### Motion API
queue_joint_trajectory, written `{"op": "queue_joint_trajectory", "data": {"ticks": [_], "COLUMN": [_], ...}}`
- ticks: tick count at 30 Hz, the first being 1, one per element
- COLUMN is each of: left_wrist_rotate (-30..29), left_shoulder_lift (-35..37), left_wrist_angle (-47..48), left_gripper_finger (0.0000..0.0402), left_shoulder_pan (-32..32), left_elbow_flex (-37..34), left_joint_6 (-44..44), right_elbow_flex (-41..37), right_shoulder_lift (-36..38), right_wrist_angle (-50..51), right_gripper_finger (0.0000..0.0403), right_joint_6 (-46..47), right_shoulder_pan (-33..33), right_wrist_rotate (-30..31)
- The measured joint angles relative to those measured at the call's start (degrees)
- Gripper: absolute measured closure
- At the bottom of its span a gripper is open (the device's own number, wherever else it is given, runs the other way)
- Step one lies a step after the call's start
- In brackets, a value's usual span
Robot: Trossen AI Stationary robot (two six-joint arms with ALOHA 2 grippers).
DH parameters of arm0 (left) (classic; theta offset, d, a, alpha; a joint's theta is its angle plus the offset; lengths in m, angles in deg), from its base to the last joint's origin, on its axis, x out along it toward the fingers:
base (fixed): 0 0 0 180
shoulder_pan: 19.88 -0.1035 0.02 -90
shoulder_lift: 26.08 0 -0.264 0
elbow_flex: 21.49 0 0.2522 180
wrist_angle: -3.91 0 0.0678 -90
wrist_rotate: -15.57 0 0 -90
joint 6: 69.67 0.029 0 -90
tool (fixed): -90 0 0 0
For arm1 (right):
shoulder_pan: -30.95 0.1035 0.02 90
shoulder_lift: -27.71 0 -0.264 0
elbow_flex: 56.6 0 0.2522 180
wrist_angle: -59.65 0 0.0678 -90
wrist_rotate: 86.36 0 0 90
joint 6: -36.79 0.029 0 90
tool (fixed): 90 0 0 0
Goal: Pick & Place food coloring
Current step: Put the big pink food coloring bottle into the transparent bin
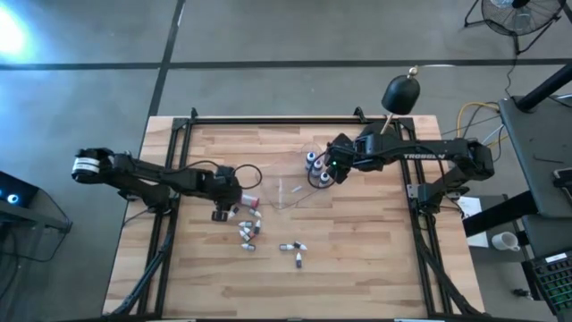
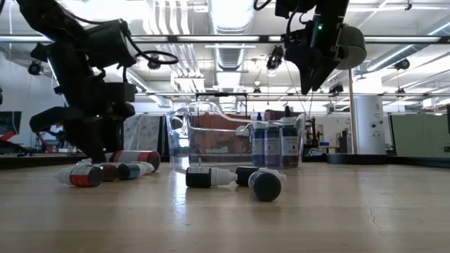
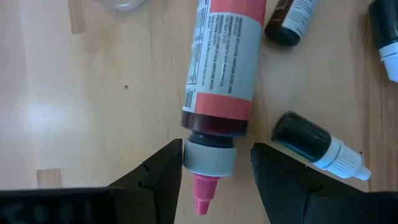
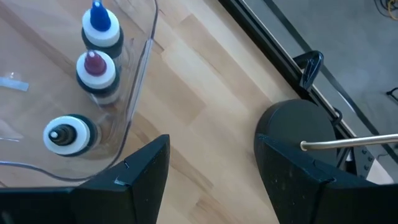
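Observation:
A red food coloring bottle (image 3: 221, 59) with a grey cap (image 3: 209, 158) and pink tip lies on its side on the wooden table. My left gripper (image 3: 214, 155) is open and low over the table, one finger on each side of that cap; it also shows in the high view (image 1: 223, 212). Several other small bottles (image 1: 248, 231) lie loose nearby, among them a dark one with a white cap (image 3: 314, 144). Three bottles (image 4: 87, 68) stand upright in the clear tray (image 1: 290, 192). My right gripper (image 4: 211, 149) is open and empty above the tray's right end (image 1: 335, 170). My left gripper has one finger (image 3: 168, 163) right beside the grey cap of the lying red bottle; I cannot tell whether it touches. The other finger (image 3: 267, 165) stands clear of the cap. The fingers point down and lie across the bottle's neck end.
A black domed lamp (image 1: 401, 93) stands at the table's far right, close behind my right arm. Three more bottles (image 1: 293, 248) lie toward the near edge. A black metal frame (image 1: 268, 119) borders the table's far edge and sides.

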Motion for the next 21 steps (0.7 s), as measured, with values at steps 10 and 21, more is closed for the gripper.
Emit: {"op": "queue_joint_trajectory", "data": {"ticks": [10,21], "left_wrist_rotate": [0.0,-5.2], "left_shoulder_lift": [0.0,-0.5], "left_wrist_angle": [0.4,27.7], "left_gripper_finger": [0.0295,0.0342], "left_shoulder_pan": [0.0,-0.4], "left_elbow_flex": [0.2,17.7], "left_joint_6": [-0.6,-13.2], "right_elbow_flex": [-1.9,-1.6], "right_shoulder_lift": [0.0,0.0], "right_wrist_angle": [-0.2,-0.6], "right_gripper_finger": [0.0174,0.0174], "right_joint_6": [0.0,-0.2], "right_shoulder_pan": [0.0,0.0], "right_wrist_rotate": [-0.2,-0.4]}}
